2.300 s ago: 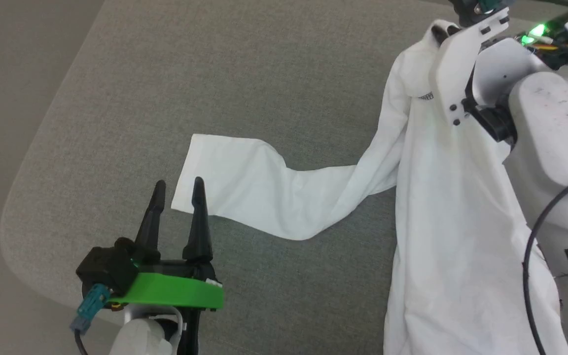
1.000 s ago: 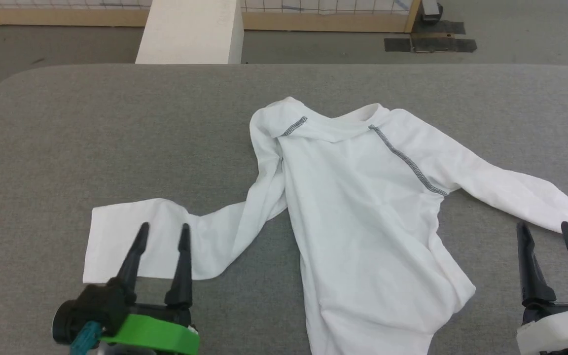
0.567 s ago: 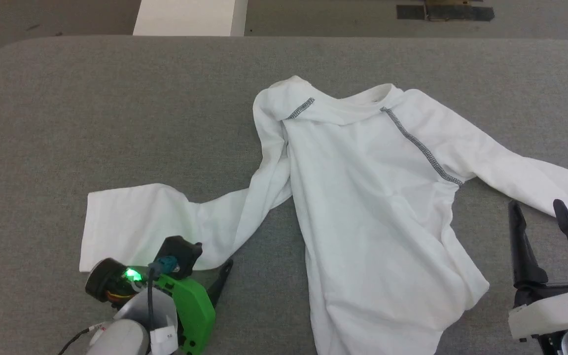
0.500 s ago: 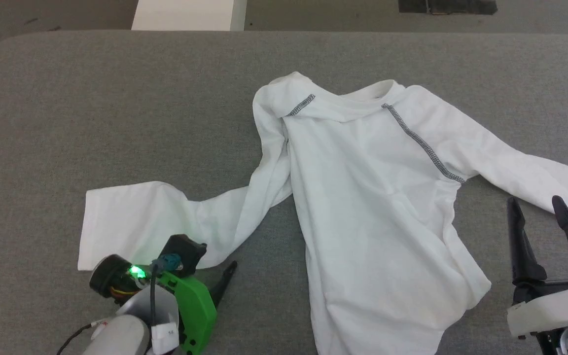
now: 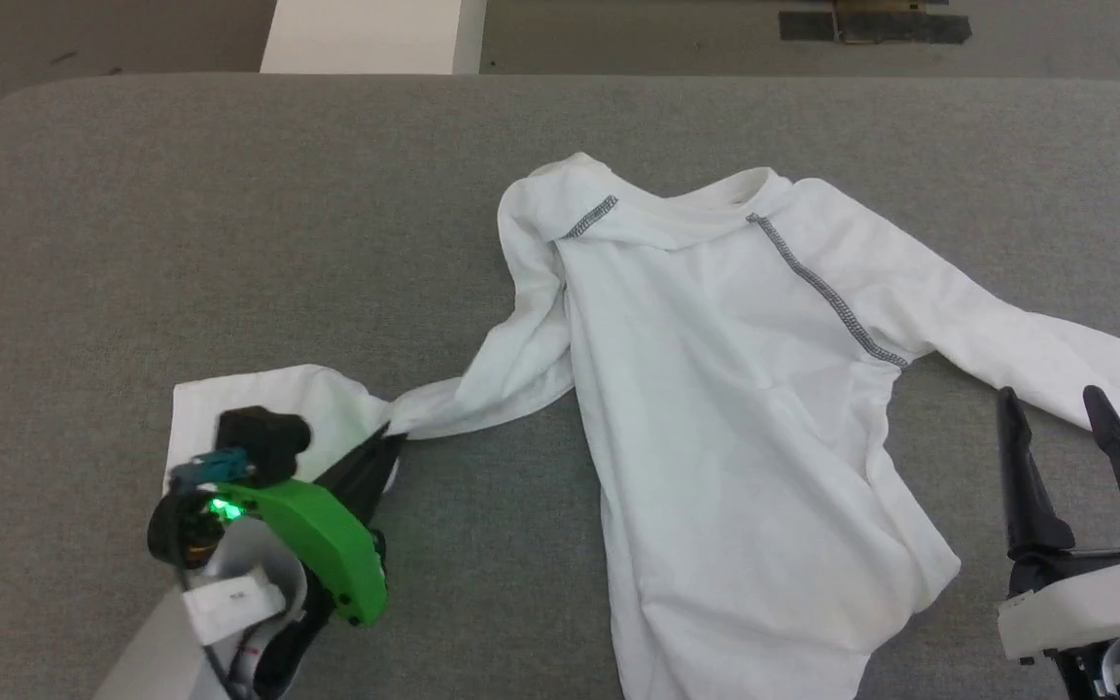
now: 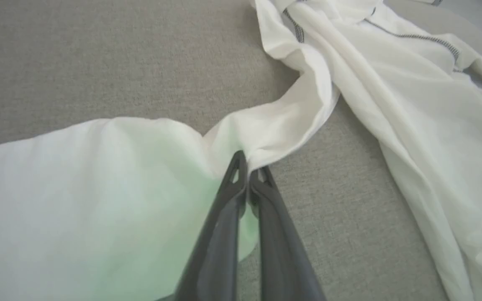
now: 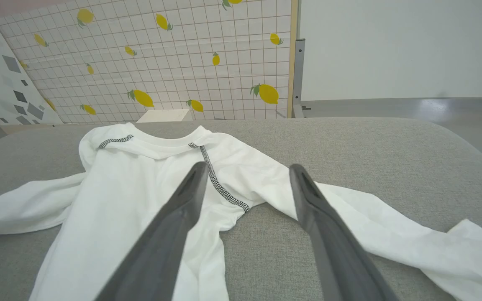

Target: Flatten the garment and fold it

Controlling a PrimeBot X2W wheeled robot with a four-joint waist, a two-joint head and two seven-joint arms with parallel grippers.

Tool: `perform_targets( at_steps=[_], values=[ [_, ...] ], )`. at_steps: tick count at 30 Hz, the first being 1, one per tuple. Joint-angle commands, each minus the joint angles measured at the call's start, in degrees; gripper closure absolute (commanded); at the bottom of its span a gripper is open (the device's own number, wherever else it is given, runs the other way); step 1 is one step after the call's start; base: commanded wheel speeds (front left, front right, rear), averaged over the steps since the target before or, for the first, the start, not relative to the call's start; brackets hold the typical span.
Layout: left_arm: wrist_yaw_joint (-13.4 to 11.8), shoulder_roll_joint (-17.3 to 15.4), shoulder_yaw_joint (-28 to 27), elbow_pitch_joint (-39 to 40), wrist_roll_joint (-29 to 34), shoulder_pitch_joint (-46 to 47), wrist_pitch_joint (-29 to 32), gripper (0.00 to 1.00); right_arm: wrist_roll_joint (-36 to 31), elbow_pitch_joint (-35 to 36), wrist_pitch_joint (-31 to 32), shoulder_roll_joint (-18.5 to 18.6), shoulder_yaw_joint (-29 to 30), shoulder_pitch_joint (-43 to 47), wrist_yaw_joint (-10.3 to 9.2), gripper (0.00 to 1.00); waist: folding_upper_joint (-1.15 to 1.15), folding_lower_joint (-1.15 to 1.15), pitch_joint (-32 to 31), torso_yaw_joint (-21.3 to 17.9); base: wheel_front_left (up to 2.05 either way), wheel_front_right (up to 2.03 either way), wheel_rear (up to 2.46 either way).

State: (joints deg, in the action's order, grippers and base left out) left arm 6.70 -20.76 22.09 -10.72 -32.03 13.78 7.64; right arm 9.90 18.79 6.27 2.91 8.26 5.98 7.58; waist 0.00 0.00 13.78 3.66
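2 fingers of the left gripper [image 5: 380, 455], at 8 o'clock, pinch a sleeve of the garment [image 5: 716, 389]. The right gripper [image 5: 1049, 399], at 4 o'clock, gapes empty. The garment lies crumpled on the table [image 5: 229, 194], collar toward 12 o'clock; it looks soft and floppy, so grab cuffs or corners.

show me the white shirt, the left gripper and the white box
white long-sleeved shirt with grey zigzag seams [image 5: 725, 389], head view, middle of the chest
dark-fingered left gripper [image 6: 249, 167], left wrist view, midway between its shut fingertips
rigid white box [image 5: 366, 34], head view, its broad pale face
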Motion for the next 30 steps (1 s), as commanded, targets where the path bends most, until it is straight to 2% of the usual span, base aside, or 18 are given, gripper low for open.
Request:
perform_targets(
  at_steps=[1, 5, 8, 12, 13, 14, 15, 18, 22, 26, 30],
  values=[
    [-1.1, -0.4, -2.8, 2.4, -2.5, -1.3, -0.7, 1.0, 0.4, -0.2, 0.2, 0.0, 0.3, 0.6, -0.09, 0.0, 0.0, 0.0, -2.2, 0.8, 0.0, 0.0, 0.0],
    [-6.2, -3.7, -12.3, 9.7, -7.2, -5.6, -1.7, 1.0, 0.8, -0.2, 0.7, 0.0, 0.6, 1.4, -0.09, 0.0, 0.0, 0.0, -3.6, 1.1, 0.0, 0.0, 0.0],
    [-10.2, -6.4, -18.2, 11.8, -8.9, -9.8, -1.3, 1.0, 0.9, 0.0, 1.0, 0.0, 0.6, 1.8, -0.09, 0.0, 0.0, 0.0, -3.8, 0.9, 0.0, 0.0, 0.0],
    [-14.2, -6.5, -23.6, 11.0, -12.0, -15.1, -0.8, 1.0, 0.7, 0.3, 1.9, 0.0, 1.1, 2.3, -0.09, 0.0, 0.0, 0.0, -3.3, 0.7, 0.0, 0.0, 0.0],
    [-15.1, -6.4, -24.2, 10.0, -11.7, -16.1, -1.1, 0.89, 0.7, 0.3, 2.1, 0.0, 1.2, 2.5, -0.09, 0.0, 0.0, 0.0, -3.2, 0.7, 0.0, 0.0, 0.0],
    [-15.6, -6.1, -24.3, 9.1, -11.6, -16.7, -1.4, 0.5, 0.6, 0.4, 2.2, 0.0, 1.2, 2.5, -0.09, 0.0, 0.0, 0.0, -3.1, 0.7, 0.0, 0.0, 0.0],
    [-16.1, -5.2, -24.6, 7.9, -11.9, -17.0, -2.2, 0.0, 0.6, 0.5, 2.4, 0.0, 1.2, 2.6, -0.09, 0.0, 0.0, 0.0, -2.9, 0.8, 0.0, 0.0, 0.0],
    [-16.3, -2.3, -24.3, 5.1, -12.3, -16.2, -4.9, 0.0, 0.4, 0.4, 2.9, 0.0, 0.9, 2.7, -0.09, 0.0, 0.0, 0.0, -2.8, 1.1, 0.0, 0.0, 0.0],
    [-14.4, 1.6, -22.9, 4.9, -12.0, -13.6, -10.7, 0.0, 0.4, 0.0, 3.4, 0.0, 0.7, 2.7, -0.09, 0.0, 0.0, 0.0, -3.2, 1.7, 0.0, 0.0, 0.0],
    [-13.3, 4.4, -23.2, 10.7, -10.0, -12.2, -19.2, 0.0, 0.1, 0.1, 3.9, 0.0, 0.1, 2.1, -0.09, 0.0, 0.0, 0.0, -4.0, 2.1, 0.0, 0.0, 0.0],
    [-13.7, 7.5, -23.4, 18.6, -6.3, -13.8, -22.1, 0.0, -2.0, 0.6, 5.6, 0.0, -0.9, -0.2, -0.09, 0.0, 0.0, 0.0, -4.0, 2.0, 0.0, 0.0, 0.0]
  ],
)
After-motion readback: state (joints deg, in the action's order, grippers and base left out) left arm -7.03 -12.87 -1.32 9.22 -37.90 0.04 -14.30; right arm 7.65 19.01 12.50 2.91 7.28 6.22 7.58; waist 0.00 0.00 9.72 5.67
